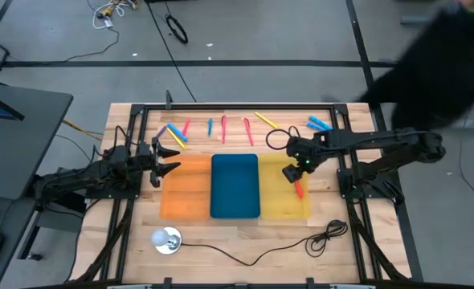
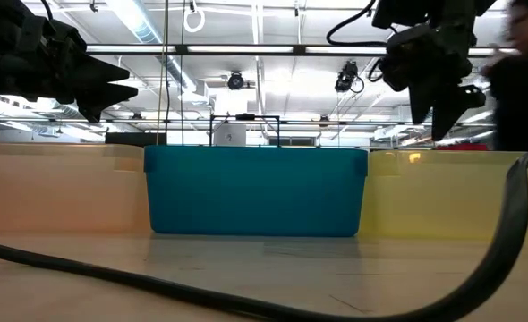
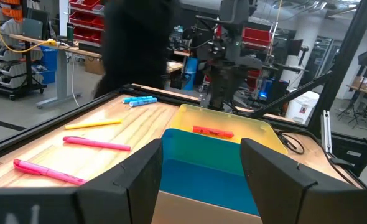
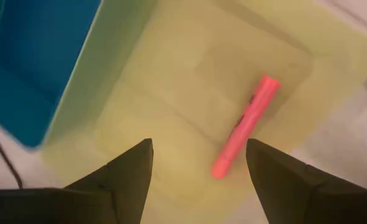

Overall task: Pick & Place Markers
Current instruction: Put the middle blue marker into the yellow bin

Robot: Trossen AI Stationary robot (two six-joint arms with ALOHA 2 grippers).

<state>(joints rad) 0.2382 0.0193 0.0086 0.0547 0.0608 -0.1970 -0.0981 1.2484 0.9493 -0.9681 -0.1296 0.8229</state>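
Right gripper [image 1: 294, 173] poised above yellow tray [image 1: 275, 207], fingers spread, nothing between them. One red marker [image 4: 246, 126] lying flat on the tray floor just below, clear of both fingers; looks like a drop-off done, gripper held high to clear the tray wall. Same marker seen from left wrist view inside the yellow tray.

Left gripper [image 1: 164, 160] waiting near the far corner of orange tray [image 1: 185, 193], fingers spread and empty, pointed across blue tray [image 1: 234, 186]; probably parked out of the way.

Remaining markers [image 1: 224, 128] lined along the far strip of the worktop [image 1: 245, 237], beyond the trays: pink, red, blue, yellow, some purple at the left end; a blue pair [image 1: 318, 124] near the right arm. Likely laid out there for easy reach by either arm.

Worktop pale wooden planks, black frame around it. Black cable [image 1: 325, 238] coiled near the front, small round white object [image 1: 165, 239] at its other end. Room behind: workshop shelving, ceiling strip lights, a person in dark clothing at the far right side.
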